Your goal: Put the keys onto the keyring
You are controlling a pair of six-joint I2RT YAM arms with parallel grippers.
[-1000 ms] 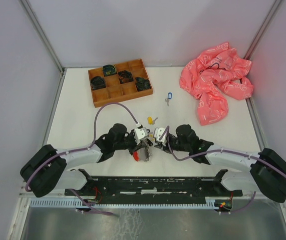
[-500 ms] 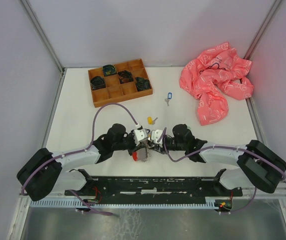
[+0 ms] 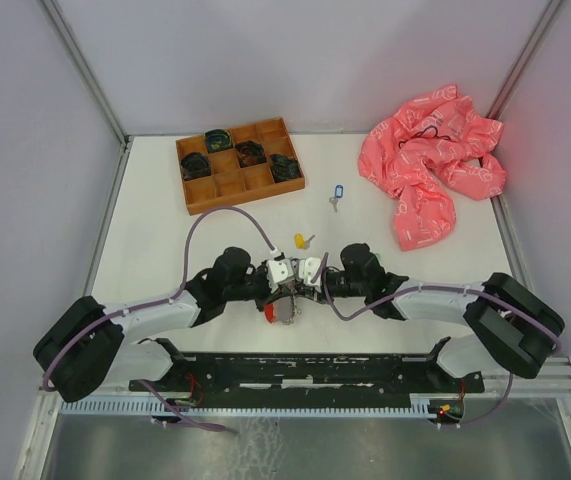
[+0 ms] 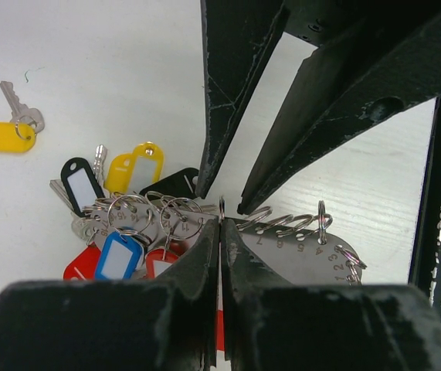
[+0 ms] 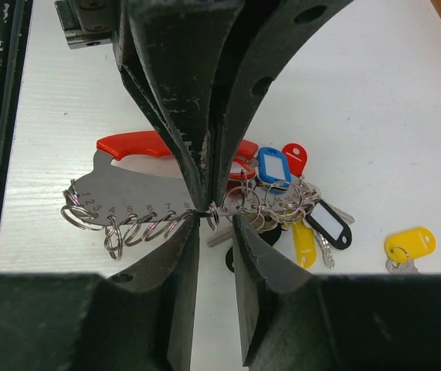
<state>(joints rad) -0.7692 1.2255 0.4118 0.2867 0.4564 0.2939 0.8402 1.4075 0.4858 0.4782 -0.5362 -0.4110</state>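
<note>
One keyring [image 4: 222,204] sat well in front of the wooden tray [image 3: 193,200]. We saw the left gripper [image 4: 220,222] clamped on it, the right gripper [image 5: 216,224] with jaws slightly apart around it. Tagged keys [image 4: 120,232] bunched beside it; one yellow-tagged key [image 4: 8,133] lay loose nearer the tray.

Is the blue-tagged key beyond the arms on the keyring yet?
No, the blue-tagged key lies alone on the table, well apart from the keyring bunch between the arms.

Left arm [image 3: 155,312], right arm [image 3: 435,298] angled inward, left jaws clamped, right jaws apparently ajar
</note>
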